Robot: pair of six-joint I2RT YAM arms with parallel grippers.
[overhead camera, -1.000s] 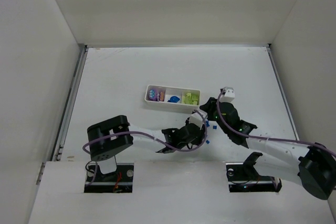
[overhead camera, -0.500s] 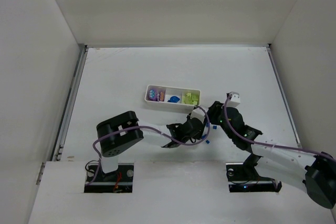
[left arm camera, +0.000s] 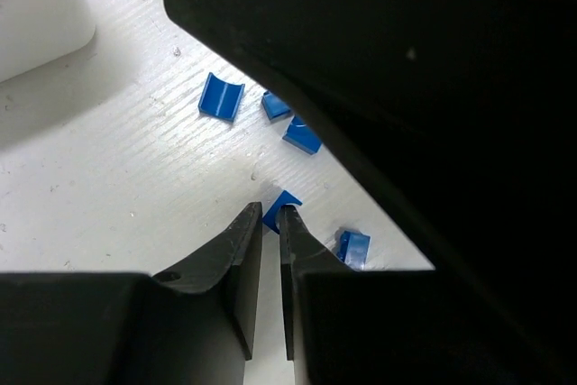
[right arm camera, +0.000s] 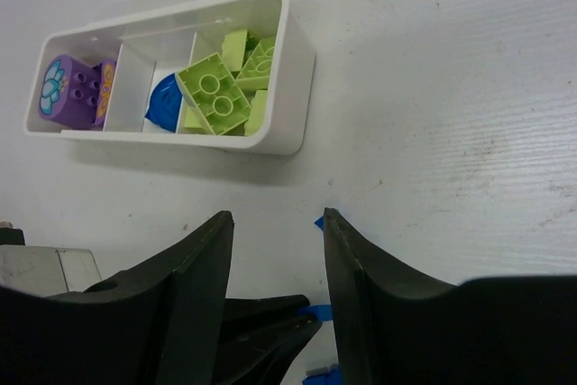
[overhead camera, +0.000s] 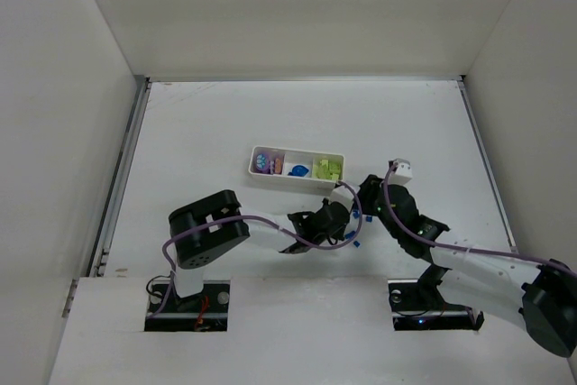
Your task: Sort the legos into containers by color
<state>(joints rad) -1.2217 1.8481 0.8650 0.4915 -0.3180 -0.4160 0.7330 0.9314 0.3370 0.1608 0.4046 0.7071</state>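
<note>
The white tray [overhead camera: 284, 179] holds a purple lego [right arm camera: 72, 87] in its left section, a blue piece [right arm camera: 169, 104] in the middle and yellow-green legos [right arm camera: 221, 87] on the right. Several small blue legos [left arm camera: 221, 96] lie on the table in front of the tray's right end. My left gripper [left arm camera: 269, 215] is down on the table among them, its jaws pinched on one blue lego [left arm camera: 281, 205] at the very tips. It also shows in the top view [overhead camera: 350, 224]. My right gripper [right arm camera: 275, 223] is open and empty, hovering just above the left gripper's fingers [right arm camera: 270, 331].
The right arm's dark body [left arm camera: 406, 69] hangs over the left gripper and hides much of the left wrist view. A blue lego [right arm camera: 318, 221] lies beside the right gripper's right finger. White walls enclose the table on three sides.
The right gripper has drawn back a little from the tray toward the near right. The left arm has shifted right and its gripper has settled onto the blue legos.
</note>
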